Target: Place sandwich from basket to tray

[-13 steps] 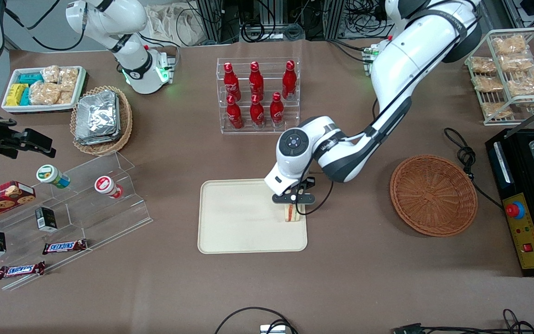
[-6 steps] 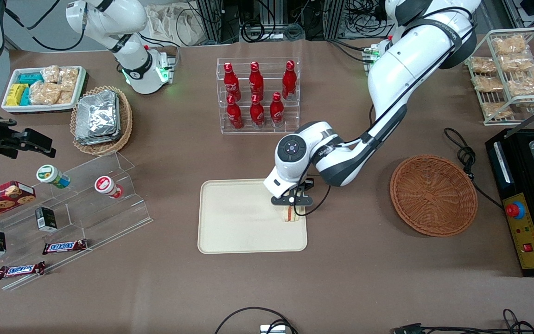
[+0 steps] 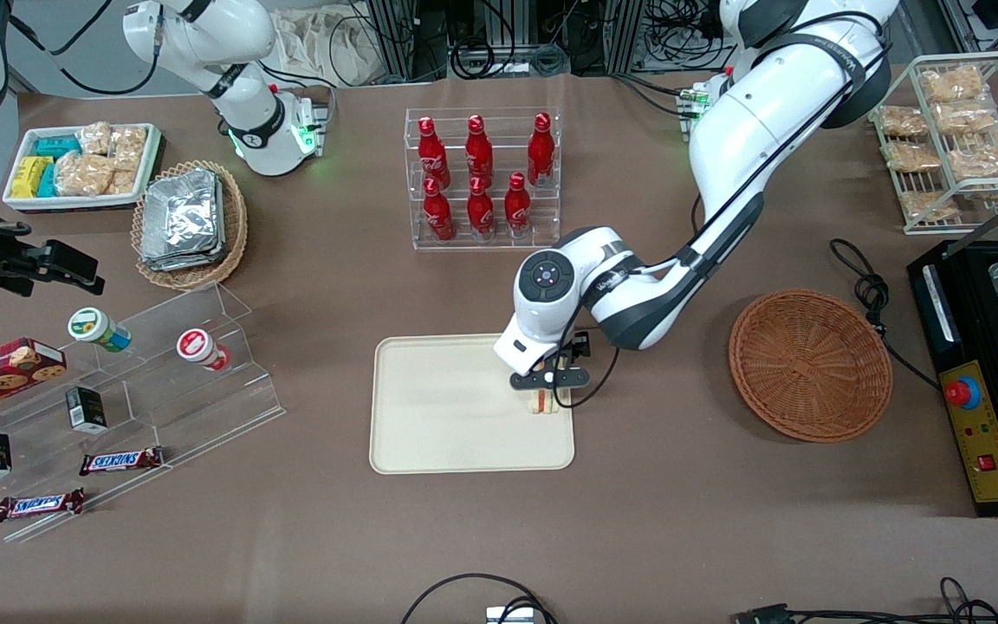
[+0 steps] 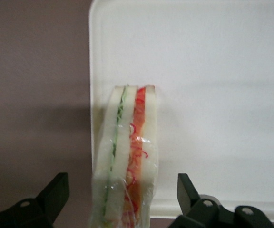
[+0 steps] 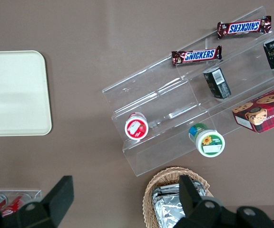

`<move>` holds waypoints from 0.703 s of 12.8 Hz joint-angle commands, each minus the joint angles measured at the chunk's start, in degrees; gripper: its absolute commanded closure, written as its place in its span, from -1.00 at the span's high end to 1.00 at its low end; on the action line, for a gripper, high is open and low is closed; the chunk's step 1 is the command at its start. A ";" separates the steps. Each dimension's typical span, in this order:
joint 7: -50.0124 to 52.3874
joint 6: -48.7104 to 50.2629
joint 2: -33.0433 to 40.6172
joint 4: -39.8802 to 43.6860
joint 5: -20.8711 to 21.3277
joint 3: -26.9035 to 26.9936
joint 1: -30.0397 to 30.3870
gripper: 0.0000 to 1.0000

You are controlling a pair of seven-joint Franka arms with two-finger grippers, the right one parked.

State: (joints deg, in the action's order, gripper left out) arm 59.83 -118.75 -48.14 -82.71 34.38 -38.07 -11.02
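The sandwich [image 3: 541, 402] stands on edge on the cream tray [image 3: 456, 416], close to the tray rim nearest the reddish-brown basket [image 3: 809, 364]. That basket holds nothing. My left gripper [image 3: 548, 390] hangs directly over the sandwich. In the left wrist view the sandwich [image 4: 127, 156], wrapped in clear film with green and red filling stripes, sits between the black fingertips [image 4: 56, 187] with a gap on each side. The gripper [image 4: 122, 183] is open, and the tray [image 4: 213, 95] lies under it.
A clear rack of red bottles [image 3: 482, 178] stands farther from the front camera than the tray. Acrylic display steps [image 3: 161, 364] with snacks lie toward the parked arm's end. A black appliance [image 3: 984, 373] and a wire snack rack [image 3: 958, 139] sit at the working arm's end.
The arm's elbow has shifted slightly and the gripper has stayed almost in place. The sandwich stays in the same spot on the tray.
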 commanded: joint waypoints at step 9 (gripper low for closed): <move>2.93 18.02 16.05 1.76 -0.01 -0.34 12.23 0.99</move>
State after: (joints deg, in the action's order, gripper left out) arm 63.07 -102.27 -36.12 -79.27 34.38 -37.92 -2.12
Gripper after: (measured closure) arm 0.000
